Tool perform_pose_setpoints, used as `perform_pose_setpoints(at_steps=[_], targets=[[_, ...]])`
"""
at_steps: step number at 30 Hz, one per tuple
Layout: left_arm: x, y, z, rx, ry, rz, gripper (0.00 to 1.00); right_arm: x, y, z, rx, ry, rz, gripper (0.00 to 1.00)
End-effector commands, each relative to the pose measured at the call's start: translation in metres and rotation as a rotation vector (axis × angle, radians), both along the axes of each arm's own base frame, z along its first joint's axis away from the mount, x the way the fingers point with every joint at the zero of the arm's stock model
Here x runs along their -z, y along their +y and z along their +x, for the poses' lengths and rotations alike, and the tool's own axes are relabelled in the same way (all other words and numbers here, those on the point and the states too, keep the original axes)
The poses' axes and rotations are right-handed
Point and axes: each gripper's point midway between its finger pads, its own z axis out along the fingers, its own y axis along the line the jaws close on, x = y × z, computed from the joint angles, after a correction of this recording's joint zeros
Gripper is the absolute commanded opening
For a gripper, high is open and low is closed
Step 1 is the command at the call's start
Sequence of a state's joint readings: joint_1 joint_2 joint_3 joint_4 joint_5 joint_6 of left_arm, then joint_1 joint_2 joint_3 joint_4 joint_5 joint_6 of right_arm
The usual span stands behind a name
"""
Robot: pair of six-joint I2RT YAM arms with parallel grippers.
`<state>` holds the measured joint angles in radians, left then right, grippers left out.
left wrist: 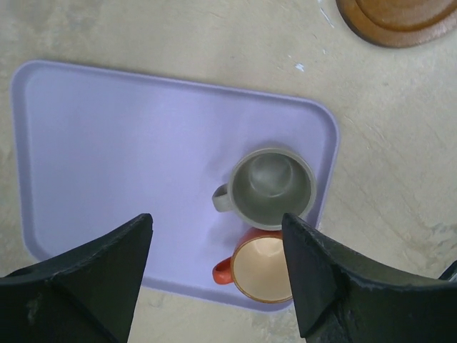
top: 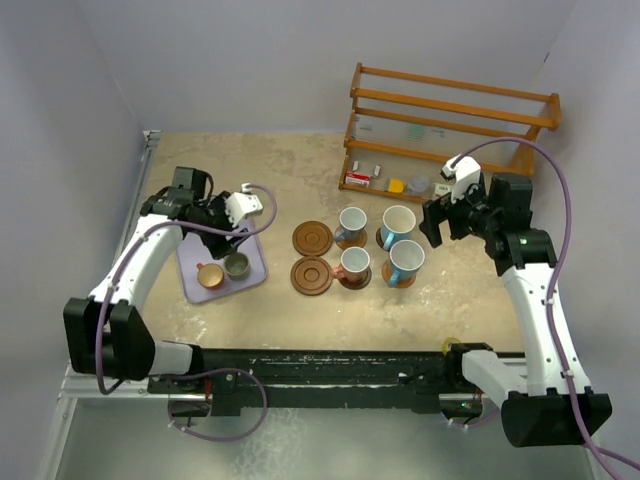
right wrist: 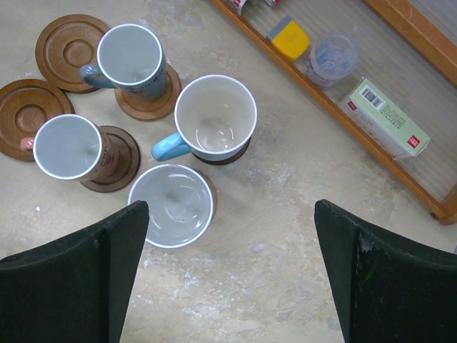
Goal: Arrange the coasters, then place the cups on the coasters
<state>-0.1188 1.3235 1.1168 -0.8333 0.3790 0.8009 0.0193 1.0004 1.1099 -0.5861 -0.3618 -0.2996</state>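
Coasters (top: pixel 311 275) lie in a block of six at mid-table, two rows of three, so the arranging looks finished. Taking 12 o'clock as away from the arms, the four discs toward 3 o'clock each carry a cup. The pale blue cup (top: pixel 351 222) and one big cup (top: pixel 398 225) stand in the far row. The pink cup (top: pixel 352 263) and the other big cup (top: pixel 406 260) stand in the near row. The two discs at the 9 o'clock end are bare.

Two cups remain, the grey cup (left wrist: pixel 273 187) and the orange cup (left wrist: pixel 260 268). They stand close together on the tray (left wrist: pixel 107 143), at 9 o'clock of the block. I cannot tell whether they touch.

The left gripper (left wrist: pixel 216 216) hangs over the tray with its jaws apart and nothing between them. The grey cup's handle is just below the gap. The right gripper (right wrist: pixel 227 207) is spread wide and empty, above the table at 3 o'clock of the block, between it and the rack (top: pixel 450 110).

By my reckoning four of six cups are placed. What is left is to carry the grey and orange cups to the two bare discs, and the grey one looks likeliest to go first.
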Motion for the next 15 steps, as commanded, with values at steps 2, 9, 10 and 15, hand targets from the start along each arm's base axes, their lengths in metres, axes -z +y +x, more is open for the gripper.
perform_pose_setpoints(at_steps=[2, 9, 10, 15], targets=[[0.027, -0.010, -0.004, 0.264, 0.050, 0.020, 0.68, -0.007, 0.007, 0.000, -0.024, -0.033, 0.027, 1.00], [0.054, -0.010, 0.001, 0.443, 0.117, 0.064, 0.58, -0.003, 0.008, -0.001, -0.033, -0.022, 0.030, 1.00], [0.057, -0.010, 0.001, 0.461, 0.130, 0.070, 0.57, -0.003, 0.008, -0.001, -0.032, -0.022, 0.029, 1.00], [0.069, -0.009, 0.007, 0.501, 0.165, 0.081, 0.50, 0.000, 0.007, 0.000, -0.033, -0.013, 0.025, 1.00]])
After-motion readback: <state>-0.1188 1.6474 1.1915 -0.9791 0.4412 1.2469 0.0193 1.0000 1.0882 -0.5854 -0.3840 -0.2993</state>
